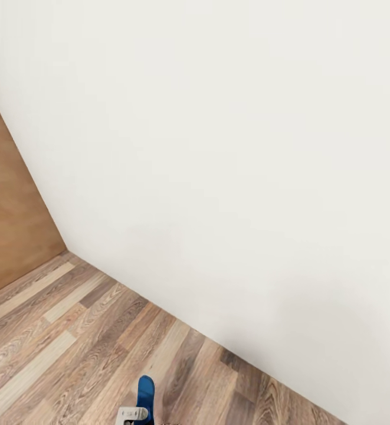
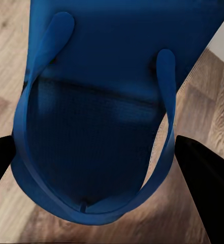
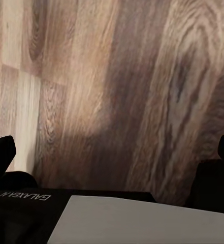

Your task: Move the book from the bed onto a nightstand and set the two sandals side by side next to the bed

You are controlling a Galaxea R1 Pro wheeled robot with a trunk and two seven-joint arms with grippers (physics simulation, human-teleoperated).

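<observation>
Wall (image 1: 230, 147): plain white, the biggest thing ahead of me in the head view, running down to the floor along a slanted line.

Floor (image 1: 71, 330): wood planks in mixed brown and pale tones. I see the same planks under both wrist cameras.

Door (image 1: 12, 218): light brown wood, at the left edge of the head view, meeting the wall at the corner. A bit of grey metal shows at its upper edge; I cannot tell what it is.

Sandal (image 2: 112, 101): bright blue, one of the pair. In the left wrist view it sits between the two black fingers (image 2: 200, 178) of my left gripper (image 2: 99, 173), top side and thin straps facing the camera, floor behind it. The fingers stand apart on either side of it, and I cannot tell from here whether they actually press on it. In the head view its blue tip (image 1: 146, 392) pokes up at the bottom edge, above a small white and grey part of the arm.

Right gripper (image 3: 114, 152): black fingers wide apart at the edges of the right wrist view, nothing between them, bare floor beyond.

Writing: "GALAXEA" in white, upside down, on the black body near the right gripper. A pale grey panel lies beside it.
</observation>
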